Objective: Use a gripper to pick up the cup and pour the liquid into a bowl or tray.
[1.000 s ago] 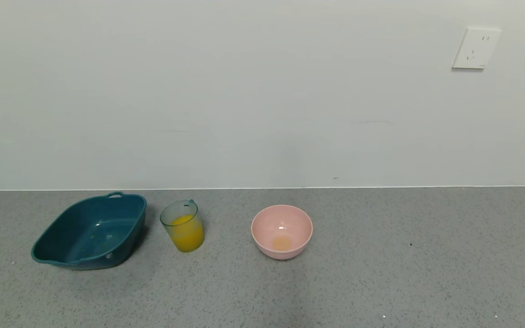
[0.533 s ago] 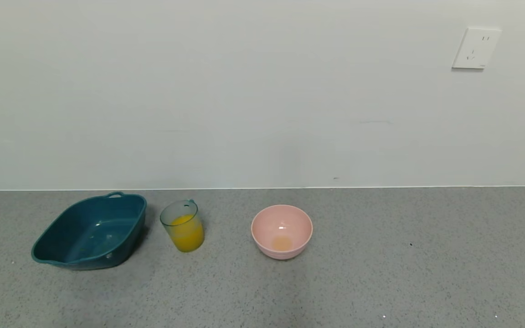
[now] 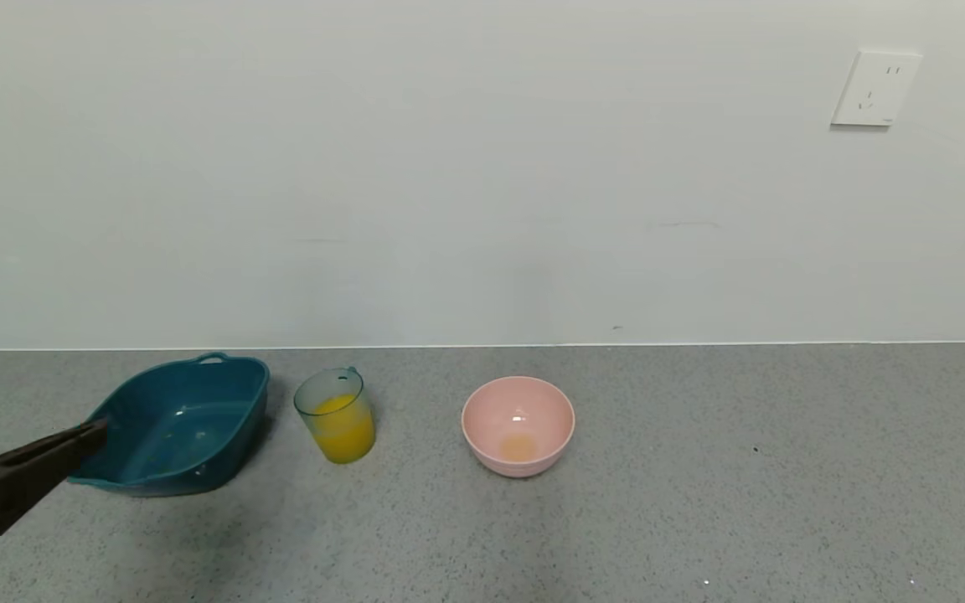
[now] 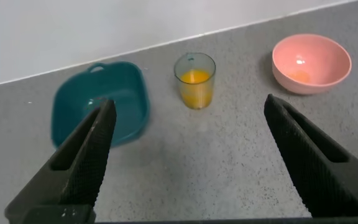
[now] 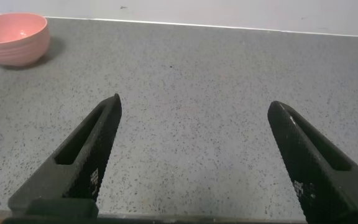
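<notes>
The pale teal cup (image 3: 336, 416) stands upright on the grey counter, about half full of orange-yellow liquid (image 3: 343, 435). The pink bowl (image 3: 524, 466) stands to its right, apart from it, with a faint orange trace at its bottom. My left gripper (image 3: 30, 412) enters at the far left, open and empty, in front of the teal tray's near end. In the left wrist view the left gripper (image 4: 189, 106) is open, with the cup (image 4: 194, 79) and the bowl (image 4: 309, 82) well ahead of it. My right gripper (image 5: 195, 102) is open and empty over bare counter, with the bowl (image 5: 11, 53) far off.
A dark teal oblong tray (image 3: 244, 435) with handles sits left of the cup, close to it; it also shows in the left wrist view (image 4: 120, 65). A white wall runs along the counter's back edge, with a socket (image 3: 874, 88) at the upper right.
My left gripper has come into the head view from the far left, reaching as far as the tray's near end. The cup, bowl and tray have not moved.
</notes>
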Tool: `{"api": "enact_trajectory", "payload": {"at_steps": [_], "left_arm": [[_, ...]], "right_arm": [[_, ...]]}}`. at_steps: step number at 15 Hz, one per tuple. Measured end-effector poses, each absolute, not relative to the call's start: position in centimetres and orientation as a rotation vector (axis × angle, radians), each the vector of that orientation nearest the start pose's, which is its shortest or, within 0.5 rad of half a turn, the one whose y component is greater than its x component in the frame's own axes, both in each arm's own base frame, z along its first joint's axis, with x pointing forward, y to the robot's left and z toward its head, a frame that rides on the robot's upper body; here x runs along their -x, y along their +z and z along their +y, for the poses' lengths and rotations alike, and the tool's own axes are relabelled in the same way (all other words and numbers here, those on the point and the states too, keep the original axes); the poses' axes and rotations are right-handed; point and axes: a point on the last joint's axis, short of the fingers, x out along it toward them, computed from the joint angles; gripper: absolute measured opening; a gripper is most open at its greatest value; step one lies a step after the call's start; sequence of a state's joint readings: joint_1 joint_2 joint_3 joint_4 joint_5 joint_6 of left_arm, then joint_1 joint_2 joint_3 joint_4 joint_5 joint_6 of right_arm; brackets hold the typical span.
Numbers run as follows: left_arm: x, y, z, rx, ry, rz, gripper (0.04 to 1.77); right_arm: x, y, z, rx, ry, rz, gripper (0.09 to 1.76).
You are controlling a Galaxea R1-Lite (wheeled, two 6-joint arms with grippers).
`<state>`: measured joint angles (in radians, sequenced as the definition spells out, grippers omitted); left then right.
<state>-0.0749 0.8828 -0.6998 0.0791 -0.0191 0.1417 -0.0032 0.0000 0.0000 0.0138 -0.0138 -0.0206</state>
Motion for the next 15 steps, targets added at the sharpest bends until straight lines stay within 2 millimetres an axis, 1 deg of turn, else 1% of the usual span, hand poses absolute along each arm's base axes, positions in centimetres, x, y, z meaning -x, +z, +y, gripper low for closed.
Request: {"api": "enact_trajectory", "payload": {"at_steps": [4,8,12,15], "left_arm": [[-14.1,22.9,-2.1,-0.17,-0.184,0.427,1.72],[-18.3,19.6,-3.0,-0.169,-0.203,0.575,1.72],[-20.4,16.2,-3.8,-0.138,-0.208,0.667,1.72],[-21.7,14.1,-4.1,-0.12,-0.205,0.686,1.72]], "right_arm": [[2.3,7.4,0.0,0.021,-0.016,0.014,1.71],[2.3,7.4,0.0,0.021,-0.016,0.014,1.71],[2.3,7.4,0.0,0.021,-0.016,0.014,1.71],[2.3,7.4,0.0,0.021,-0.017,0.014,1.71]]}}
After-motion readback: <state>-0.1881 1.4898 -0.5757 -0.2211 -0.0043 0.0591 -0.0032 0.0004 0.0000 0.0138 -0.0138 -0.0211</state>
